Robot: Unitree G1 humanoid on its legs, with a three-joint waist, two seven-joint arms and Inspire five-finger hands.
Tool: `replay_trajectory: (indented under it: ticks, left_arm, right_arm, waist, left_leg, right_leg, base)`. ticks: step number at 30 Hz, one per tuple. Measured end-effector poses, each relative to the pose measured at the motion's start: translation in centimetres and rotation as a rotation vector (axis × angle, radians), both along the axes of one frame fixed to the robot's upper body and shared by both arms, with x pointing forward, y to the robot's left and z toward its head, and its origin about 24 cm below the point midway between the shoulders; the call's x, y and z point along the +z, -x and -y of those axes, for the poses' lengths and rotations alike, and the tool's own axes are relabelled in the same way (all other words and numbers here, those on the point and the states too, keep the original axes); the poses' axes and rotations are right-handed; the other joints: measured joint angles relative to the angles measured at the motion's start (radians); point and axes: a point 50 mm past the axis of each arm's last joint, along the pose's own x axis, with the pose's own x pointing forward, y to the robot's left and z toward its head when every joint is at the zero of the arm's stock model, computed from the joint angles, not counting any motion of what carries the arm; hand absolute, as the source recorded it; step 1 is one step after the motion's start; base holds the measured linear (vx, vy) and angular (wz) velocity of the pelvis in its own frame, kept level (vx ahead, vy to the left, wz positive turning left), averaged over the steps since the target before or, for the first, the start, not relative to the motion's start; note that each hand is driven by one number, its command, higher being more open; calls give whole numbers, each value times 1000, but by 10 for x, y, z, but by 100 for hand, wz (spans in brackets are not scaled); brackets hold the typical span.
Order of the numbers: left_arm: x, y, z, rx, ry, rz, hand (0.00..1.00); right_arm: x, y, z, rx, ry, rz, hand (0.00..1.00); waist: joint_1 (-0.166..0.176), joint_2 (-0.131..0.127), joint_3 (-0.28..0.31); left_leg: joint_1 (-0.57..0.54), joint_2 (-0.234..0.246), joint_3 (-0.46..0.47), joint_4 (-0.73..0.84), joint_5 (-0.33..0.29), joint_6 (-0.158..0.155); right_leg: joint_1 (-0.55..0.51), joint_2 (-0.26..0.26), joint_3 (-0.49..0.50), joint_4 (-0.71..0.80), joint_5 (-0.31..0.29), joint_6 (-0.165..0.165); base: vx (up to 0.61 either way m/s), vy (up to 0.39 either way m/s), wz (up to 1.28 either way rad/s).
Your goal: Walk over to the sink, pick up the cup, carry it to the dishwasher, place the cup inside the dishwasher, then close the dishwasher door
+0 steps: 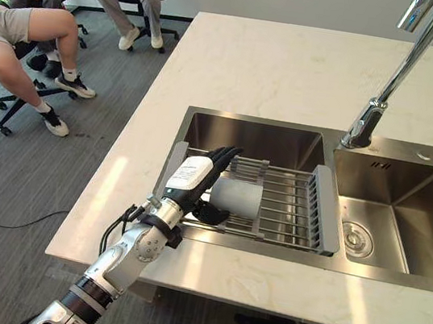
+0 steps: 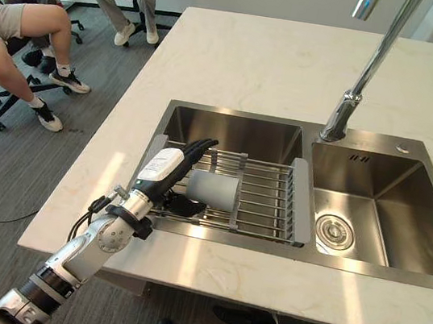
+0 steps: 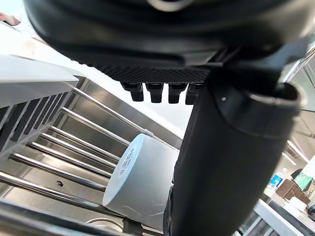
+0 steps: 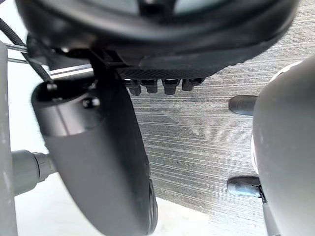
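1 cup (image 1: pixel 237 198) | 1 rack (image 1: pixel 284 213) | 2 basins (image 1: pixel 404 214) | 1 L hand (image 1: pixel 190 176), unclenched

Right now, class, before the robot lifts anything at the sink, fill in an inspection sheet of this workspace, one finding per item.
Surface: pale marbled stone countertop holding a double stainless-steel sink.
Job's things: grey cylindrical cup lies on its side on the grey roll-up drying rack across the left basin.
Clutter: nothing seen.
Hands: left hand open, the cup between its fingers and thumb, contact unclear; right hand open, above grey carpet.
Cables: loose on the carpet at the left; black ones along the left arm's wrist.
Surroundings: tall chrome tap behind the basins; seated people on office chairs to the left.
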Motion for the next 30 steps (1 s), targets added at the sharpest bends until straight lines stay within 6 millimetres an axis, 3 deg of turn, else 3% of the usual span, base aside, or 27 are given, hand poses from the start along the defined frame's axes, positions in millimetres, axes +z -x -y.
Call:
replay_trajectory:
  ticks: [13, 20, 21, 30]
  left_arm:
    - [-3, -9, 7, -32, -70, -6, 100]
    - [-5, -16, 6, -31, -119, -22, 100]
    - [-5, -16, 7, -37, -124, -22, 0]
    - [-2, -19, 9, -85, -201, -19, 0]
  right_arm:
    - [0, -2, 0, 1, -1, 4, 100]
    - [1, -5, -1, 2, -1, 13, 100]
    - [1, -5, -1, 3, -1, 13, 100]
    - [2, -8, -1, 5, -1, 20, 100]
  waist:
    - [-8, -3, 2]
    - [-31, -3, 7]
    - [-31, -2, 7]
    - [-42, -1, 13]
  left_leg:
    - [0, -8, 3, -12, 3, 4]
    - [0, -8, 9, -16, 3, 4]
    - [0, -8, 11, -17, 3, 4]
    - [9, -8, 26, -27, 3, 4]
  right_leg:
    - [-7, -8, 4, -1, 2, 3]
    - [-13, -9, 13, -1, 3, 5]
    - [-15, -9, 15, -1, 3, 6]
    - [-19, -9, 29, -1, 5, 9]
  base:
    - [0, 0, 0]
    - [-4, 0, -3]
    - [0, 0, -6]
    - [-10, 1, -5]
